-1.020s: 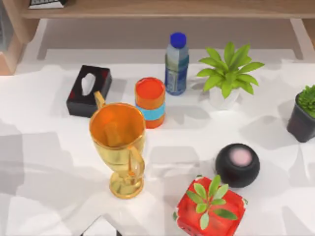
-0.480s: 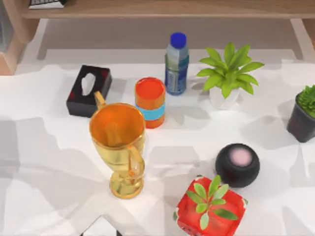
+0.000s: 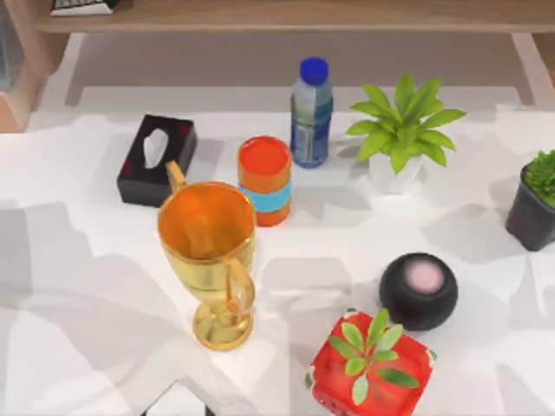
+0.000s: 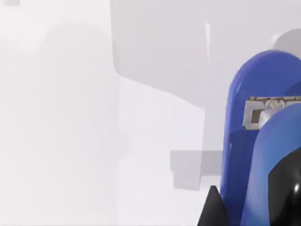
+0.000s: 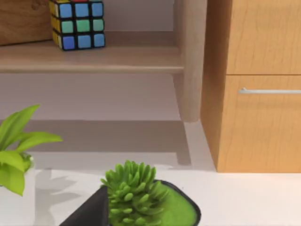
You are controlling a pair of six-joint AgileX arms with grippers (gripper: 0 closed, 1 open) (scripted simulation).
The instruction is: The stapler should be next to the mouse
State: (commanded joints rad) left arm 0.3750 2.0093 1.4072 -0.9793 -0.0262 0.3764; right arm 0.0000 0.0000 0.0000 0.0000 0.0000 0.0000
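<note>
The blue stapler [image 4: 256, 141] looms very close in the left wrist view, standing over the white table with a metal plate showing near its top. A dark tip of my left gripper [image 4: 214, 212] shows right beside the stapler's edge; whether it grips the stapler I cannot tell. The mouse is out of view. The right wrist view faces the far right of the table.
On the white table [image 3: 87, 286] stand a gold trophy cup [image 3: 208, 260], a black tissue box [image 3: 156, 160], an orange can [image 3: 264, 178], a water bottle [image 3: 310, 113], a black round speaker [image 3: 418, 290], a red-potted plant [image 3: 371, 364], and other plants [image 3: 401, 130] [image 3: 533, 199]. A wooden cabinet [image 5: 254, 84] stands behind.
Broad shadows on the left and front of the table have shifted in the top view. None of the objects on the table has moved.
</note>
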